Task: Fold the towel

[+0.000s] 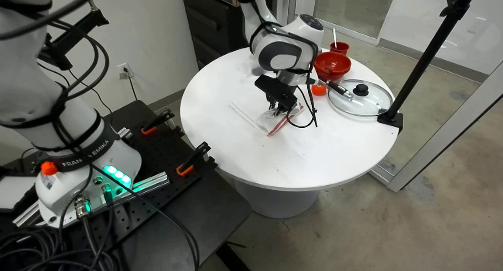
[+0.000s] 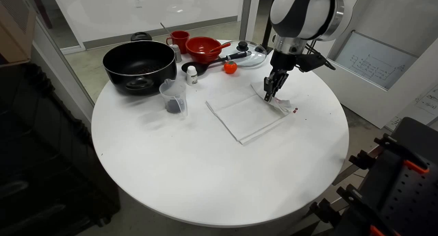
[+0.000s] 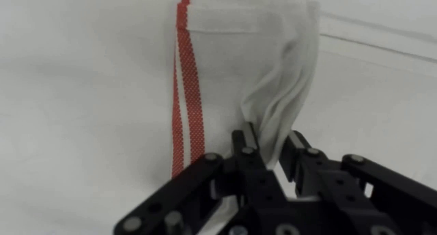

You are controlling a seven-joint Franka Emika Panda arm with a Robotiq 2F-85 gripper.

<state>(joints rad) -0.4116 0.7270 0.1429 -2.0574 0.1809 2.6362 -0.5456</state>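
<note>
Gripper (image 3: pixel 271 136): my fingers stand a little apart, the towel's (image 3: pixel 222 68) creased fold between them.
Towel: lies folded on the counter (image 2: pixel 171 181) beneath me.
Cable (image 1: pixel 301 127): mine (it loops across the towel's red stripe in an exterior view).
Measuring cup (image 2: pixel 172 94): near the towel, beside the pot (image 2: pixel 160 75).
Tomato (image 2: pixel 230 67): between towel and red bowl (image 2: pixel 200 57), by the black ladle (image 2: pixel 201 69) and glass lid (image 2: pixel 256 57).

The white arm (image 2: pixel 316 15) has dark patches (image 1: pixel 271 50), strapped-on black cables (image 1: pixel 311 43) and green lights (image 1: pixel 118 174); its black gripper (image 3: pixel 270 139) carries round screws (image 3: pixel 248 150).
</note>
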